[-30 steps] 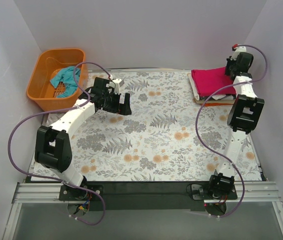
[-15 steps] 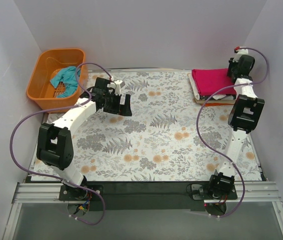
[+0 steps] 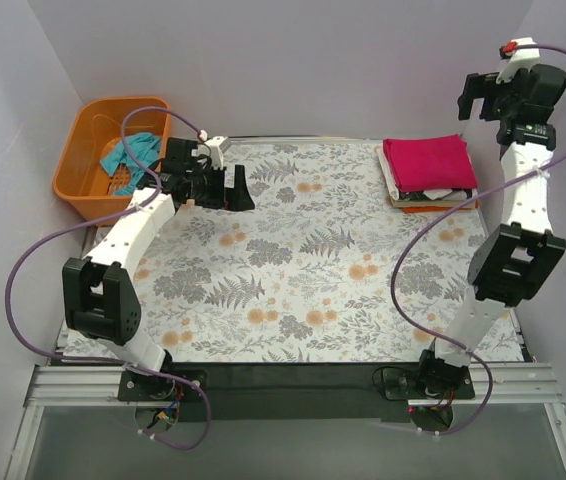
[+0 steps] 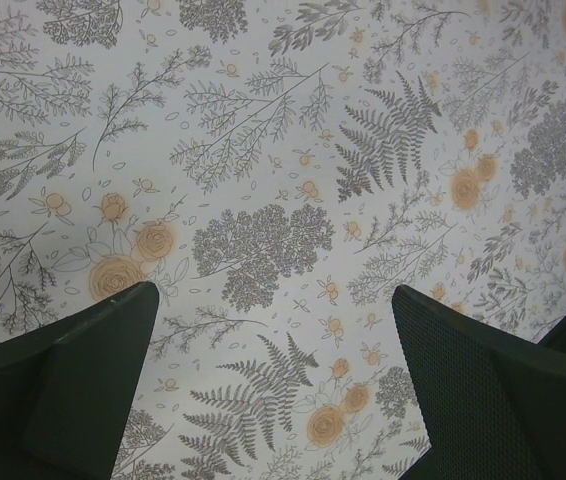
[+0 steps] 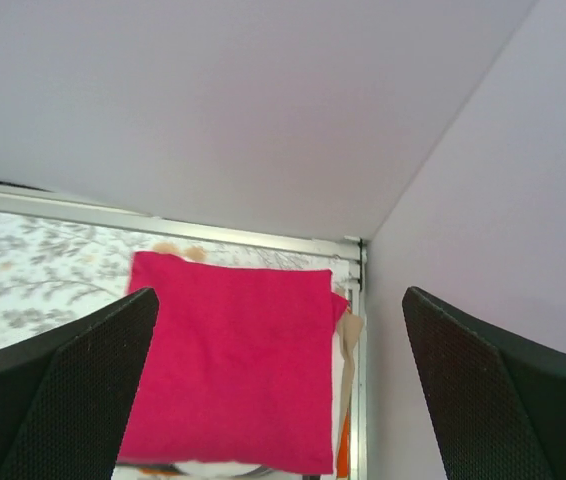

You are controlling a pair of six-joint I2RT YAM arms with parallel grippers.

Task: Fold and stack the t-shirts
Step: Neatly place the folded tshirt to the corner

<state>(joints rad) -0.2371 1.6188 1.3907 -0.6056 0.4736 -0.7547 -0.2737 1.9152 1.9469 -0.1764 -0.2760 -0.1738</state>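
Note:
A folded magenta-red t-shirt (image 3: 428,163) tops a small stack at the table's back right corner, and fills the lower middle of the right wrist view (image 5: 233,360). A white t-shirt with black marks (image 3: 435,193) peeks out beneath it. The teal t-shirt (image 3: 128,153) lies crumpled in the orange basket. My right gripper (image 3: 480,95) hangs high above the stack, open and empty (image 5: 278,300). Just right of the basket, my left gripper (image 3: 235,190) hovers open over the bare floral cloth (image 4: 273,300).
The orange plastic basket (image 3: 78,185) stands at the back left corner against the wall. Something orange (image 3: 433,206) sticks out under the stack. White walls close in the back and both sides. Purple cables loop off both arms.
My right gripper has opened, let go of the magenta-red t-shirt and risen well above the stack. My left arm has risen slightly.

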